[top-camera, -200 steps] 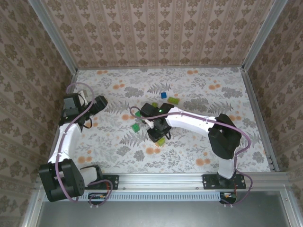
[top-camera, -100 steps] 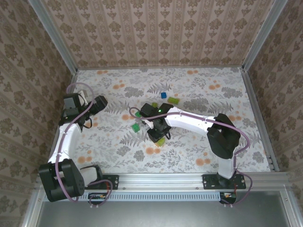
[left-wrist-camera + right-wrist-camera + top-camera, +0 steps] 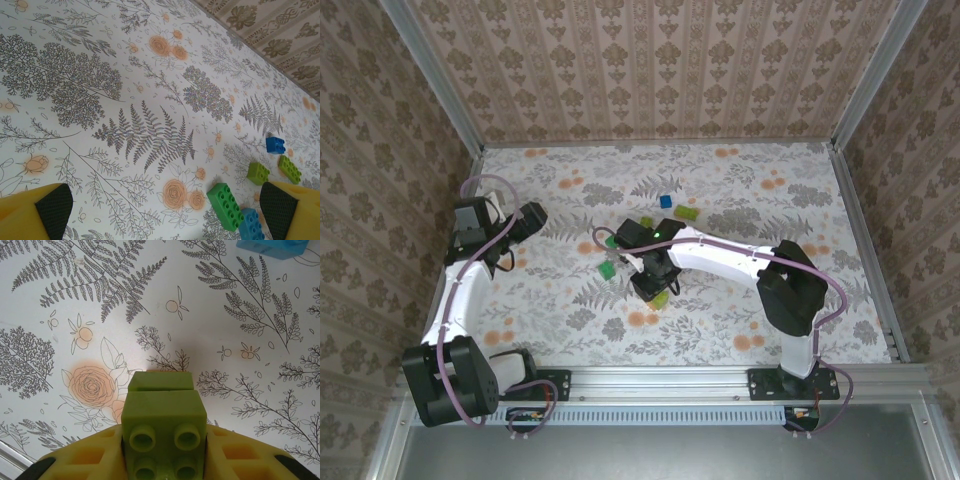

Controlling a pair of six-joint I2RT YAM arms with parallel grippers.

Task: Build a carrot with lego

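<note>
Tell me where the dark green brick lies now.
Top view: the dark green brick lies near the middle, just left of the right gripper; the left wrist view shows a blue brick beside it.

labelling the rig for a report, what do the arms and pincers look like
The left arm and right arm share white links, black joint housings and a loose mauve cable. The left pincer has yellow fingers with dark pads; the right pincer is yellow with moulded recesses.
</note>
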